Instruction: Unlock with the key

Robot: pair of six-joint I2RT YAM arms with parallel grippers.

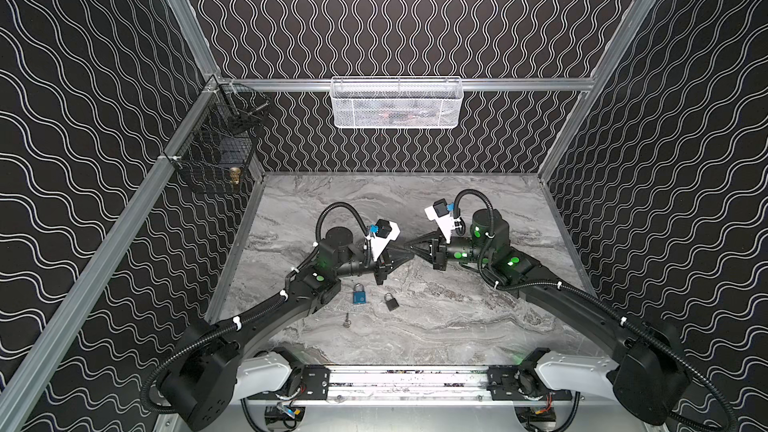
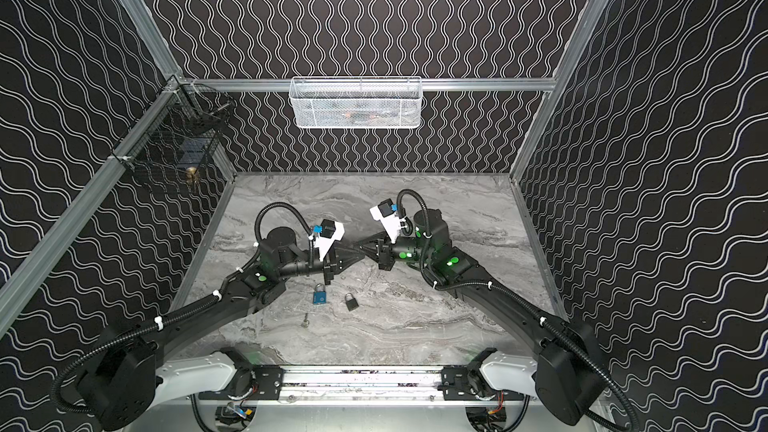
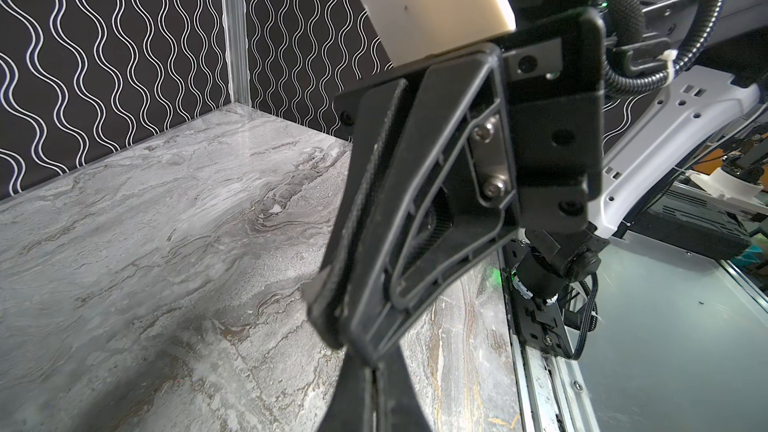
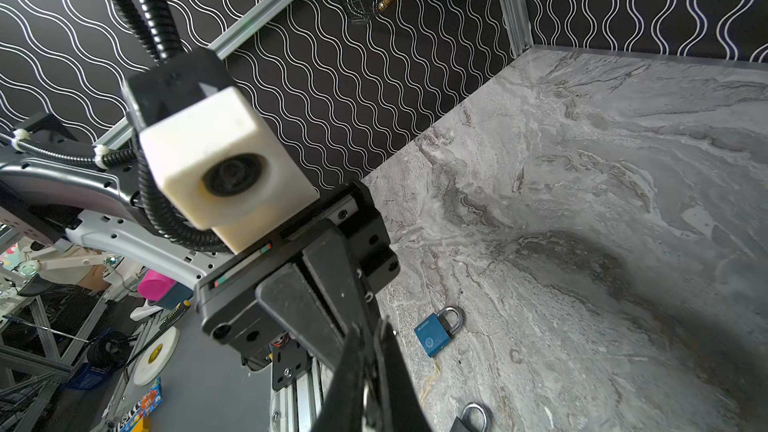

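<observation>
left gripper (image 1: 409, 256): is being shown clenched at the centre of the frame in both top views, raised above the table (image 1: 478, 317), with nothing seen between its fingers.
right gripper (image 1: 412, 246): is being shown clenched as well, its tip pointed at the left gripper, the 2 tips just beside each other; whether they are touching cannot be told.
key (image 1: 345, 321): is being shown flat on the table, lower centre of the frame, left of the middle, well apart from both grippers.
blue padlock (image 1: 359, 295): is being shown lying flat just above the key in the frame, below the left gripper, its shackle seemingly closed.
black padlock (image 1: 391, 303): is being shown lying near the blue padlock, to its right, shackle turned toward the top of the frame.
baskets: 1 white basket (image 1: 397, 103) is being carried on the back rail, upper centre; 1 black wire basket (image 1: 216, 151) on the side rail, upper left.
</observation>
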